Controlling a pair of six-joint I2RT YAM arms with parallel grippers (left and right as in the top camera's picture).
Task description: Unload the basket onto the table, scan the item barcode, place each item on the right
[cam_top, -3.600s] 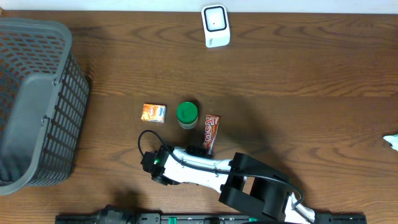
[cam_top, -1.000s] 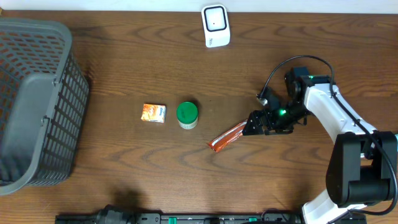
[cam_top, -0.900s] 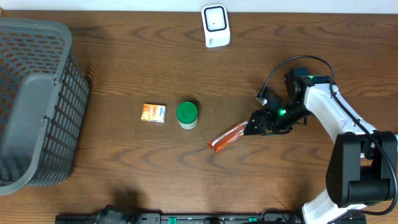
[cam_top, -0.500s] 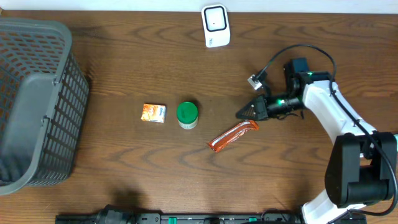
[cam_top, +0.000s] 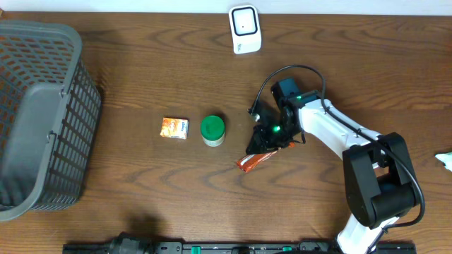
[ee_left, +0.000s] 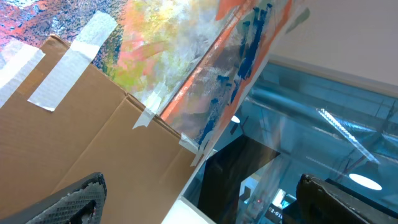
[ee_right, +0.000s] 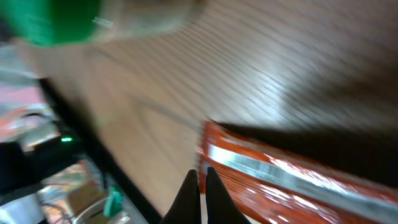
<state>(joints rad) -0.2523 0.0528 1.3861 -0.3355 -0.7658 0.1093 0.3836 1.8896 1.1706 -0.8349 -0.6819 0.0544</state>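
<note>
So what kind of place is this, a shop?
Probably a pretend shop checkout rather than a real one: a white barcode scanner and a grey shopping basket sit on a wooden table, with a red snack packet nearby.

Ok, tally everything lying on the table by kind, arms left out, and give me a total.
Baskets: 1, the grey basket
Scanners: 1, the white scanner
Boxes: 1, the small orange box
Jars: 1, the green-lidded jar
Packets: 1, the red packet
Unclear: 1, a white scrap at the right edge
Total: 6
</note>
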